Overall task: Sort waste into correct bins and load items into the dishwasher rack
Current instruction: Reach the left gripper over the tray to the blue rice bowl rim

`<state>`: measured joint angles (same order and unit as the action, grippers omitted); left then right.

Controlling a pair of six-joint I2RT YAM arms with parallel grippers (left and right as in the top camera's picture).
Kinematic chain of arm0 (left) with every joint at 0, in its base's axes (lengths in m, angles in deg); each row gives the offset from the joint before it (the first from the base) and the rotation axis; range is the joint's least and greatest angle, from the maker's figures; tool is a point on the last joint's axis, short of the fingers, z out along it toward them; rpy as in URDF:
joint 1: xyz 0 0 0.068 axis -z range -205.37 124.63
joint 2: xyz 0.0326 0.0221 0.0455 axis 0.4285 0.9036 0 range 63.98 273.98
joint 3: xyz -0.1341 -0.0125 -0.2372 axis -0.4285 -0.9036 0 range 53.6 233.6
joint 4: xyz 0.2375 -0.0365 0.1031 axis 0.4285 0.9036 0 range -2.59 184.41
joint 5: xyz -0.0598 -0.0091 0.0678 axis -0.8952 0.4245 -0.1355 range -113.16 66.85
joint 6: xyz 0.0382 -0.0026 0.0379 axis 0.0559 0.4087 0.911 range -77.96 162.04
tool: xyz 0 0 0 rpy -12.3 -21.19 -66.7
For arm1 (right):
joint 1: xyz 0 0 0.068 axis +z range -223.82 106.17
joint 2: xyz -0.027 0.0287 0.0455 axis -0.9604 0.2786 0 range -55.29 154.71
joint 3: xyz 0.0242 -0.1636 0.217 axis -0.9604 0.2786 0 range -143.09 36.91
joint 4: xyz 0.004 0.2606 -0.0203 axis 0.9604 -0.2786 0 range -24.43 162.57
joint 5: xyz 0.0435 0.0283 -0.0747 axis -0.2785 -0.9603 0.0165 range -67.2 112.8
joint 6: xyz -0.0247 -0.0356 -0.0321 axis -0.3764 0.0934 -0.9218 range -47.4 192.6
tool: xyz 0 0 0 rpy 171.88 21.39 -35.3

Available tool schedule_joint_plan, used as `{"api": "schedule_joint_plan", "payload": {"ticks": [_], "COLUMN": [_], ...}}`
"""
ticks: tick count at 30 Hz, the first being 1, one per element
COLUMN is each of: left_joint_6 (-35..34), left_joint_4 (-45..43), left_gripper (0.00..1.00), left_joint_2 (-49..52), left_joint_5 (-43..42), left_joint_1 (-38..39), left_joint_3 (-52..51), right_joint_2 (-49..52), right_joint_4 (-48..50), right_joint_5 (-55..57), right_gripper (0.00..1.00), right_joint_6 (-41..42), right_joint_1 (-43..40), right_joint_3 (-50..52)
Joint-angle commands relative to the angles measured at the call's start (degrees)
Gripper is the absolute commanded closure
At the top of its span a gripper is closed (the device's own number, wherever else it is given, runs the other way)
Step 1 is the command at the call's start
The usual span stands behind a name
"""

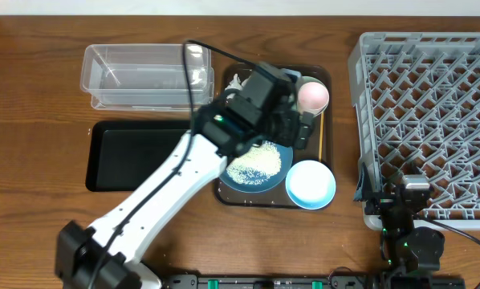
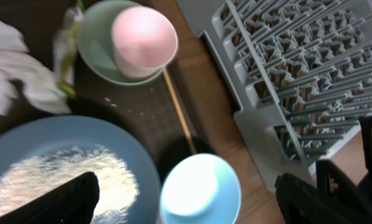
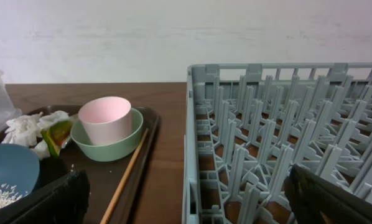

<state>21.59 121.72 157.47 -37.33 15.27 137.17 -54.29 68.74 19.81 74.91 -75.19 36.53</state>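
Observation:
My left gripper (image 1: 298, 127) (image 2: 189, 208) is open and empty above the brown tray, its fingers near the blue plate. The blue plate (image 1: 282, 154) (image 2: 68, 134) holds the rice heap (image 1: 254, 164) (image 2: 61, 180). The pink cup (image 2: 144, 37) (image 1: 313, 96) stands inside the mint-green bowl (image 2: 96, 59). The chopstick (image 2: 178, 112) lies beside them. The tissue (image 2: 18, 68) and the wrapper (image 2: 66, 50) lie at the tray's far left. My right gripper (image 3: 189, 208) (image 1: 407, 193) is open and empty at the grey rack's (image 1: 433, 112) front corner.
The clear tub (image 1: 144, 76) and the black tray (image 1: 136, 156) sit left of the brown serving tray (image 1: 327, 148). My left arm crosses over the black tray's right end. The rack fills the right side of the table.

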Motion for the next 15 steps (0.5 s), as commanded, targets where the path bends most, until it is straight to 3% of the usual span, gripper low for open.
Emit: {"api": "schedule_joint_plan", "payload": {"ticks": [1, 4, 9, 13, 15], "left_joint_6": [-7.3, -7.3, -5.8, -5.8, -6.3], "left_joint_4": [-0.1, 3.5, 16.9, 17.2, 15.9], "left_gripper": [0.08, 0.08, 0.07, 0.07, 0.02], "left_joint_2": [3.6, 6.9, 13.6, 15.2, 15.7], "left_joint_5": [5.9, 8.3, 9.4, 9.3, 9.3], "left_joint_1": [1.1, 1.2, 1.3, 1.9, 2.3], "left_joint_3": [1.0, 3.3, 14.1, 15.0, 15.0], "right_joint_2": [-0.2, -0.2, -0.2, -0.2, -0.2], "right_joint_4": [-0.2, -0.2, -0.2, -0.2, -0.2], "right_joint_5": [0.0, 0.0, 0.0, 0.0, 0.0], "right_gripper": [0.01, 0.01, 0.01, 0.01, 0.01], "right_joint_6": [-0.7, -0.7, -0.7, -0.7, -0.7], "right_joint_1": [-0.3, -0.3, -0.3, -0.3, -0.3], "right_joint_3": [0.1, 0.1, 0.1, 0.1, 0.1]}}
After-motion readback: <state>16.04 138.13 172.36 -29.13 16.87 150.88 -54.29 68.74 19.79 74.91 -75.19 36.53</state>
